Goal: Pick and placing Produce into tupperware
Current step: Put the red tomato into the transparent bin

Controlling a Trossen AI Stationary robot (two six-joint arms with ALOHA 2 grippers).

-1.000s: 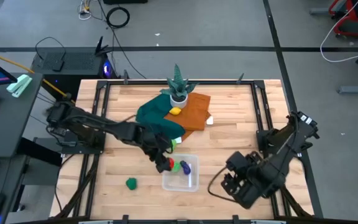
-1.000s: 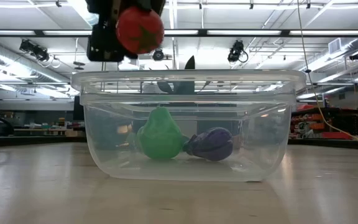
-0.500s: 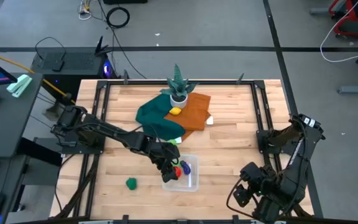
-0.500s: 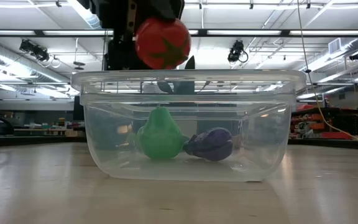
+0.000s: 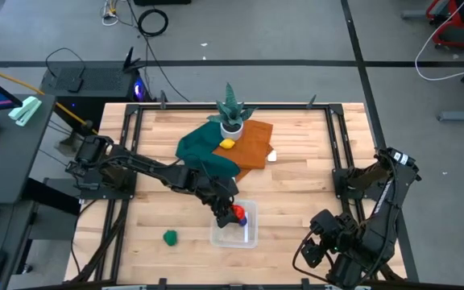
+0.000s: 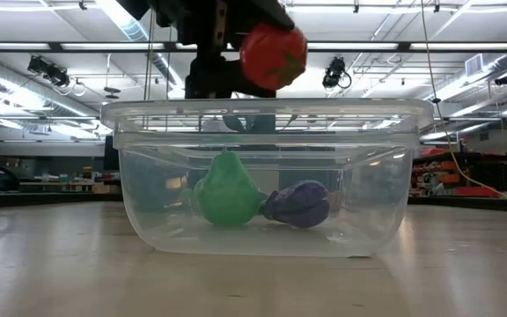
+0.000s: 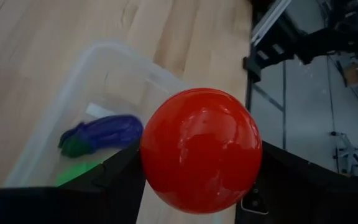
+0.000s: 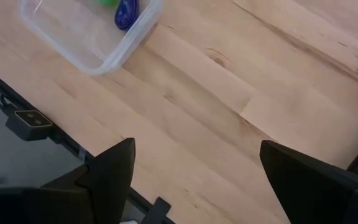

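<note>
My left gripper (image 5: 229, 215) reaches from the table's left over the clear tupperware tub (image 5: 248, 235) and is shut on a red toy tomato (image 7: 201, 149). In the low view the tomato (image 6: 273, 55) hangs above the tub's rim (image 6: 267, 107). On the tub's floor lie a green pear (image 6: 227, 189) and a purple eggplant (image 6: 299, 204). A green piece (image 5: 170, 237) lies on the wood left of the tub. A yellow piece (image 5: 228, 144) rests on the orange cloth. My right gripper (image 8: 194, 180) hovers open near the table's near right corner. My left gripper pinches the red tomato by two opposite sides (image 7: 151, 171) between its two fingers (image 7: 120, 183). The fingers slant down from the table's left. The tomato is lifted clear, above the tub's open top.
A spiky plant in a white pot (image 5: 230, 117) stands at the far middle. Beside it lie a teal cloth (image 5: 200, 153) and an orange cloth (image 5: 248, 145). Bare wood (image 8: 229, 106) stretches right of the tub.
My left gripper has carried the red tomato toward the table's right, from beside the tub's left wall to above its opening, sinking a little and rolling. My right arm has swung back toward the near right corner, then kept still.
</note>
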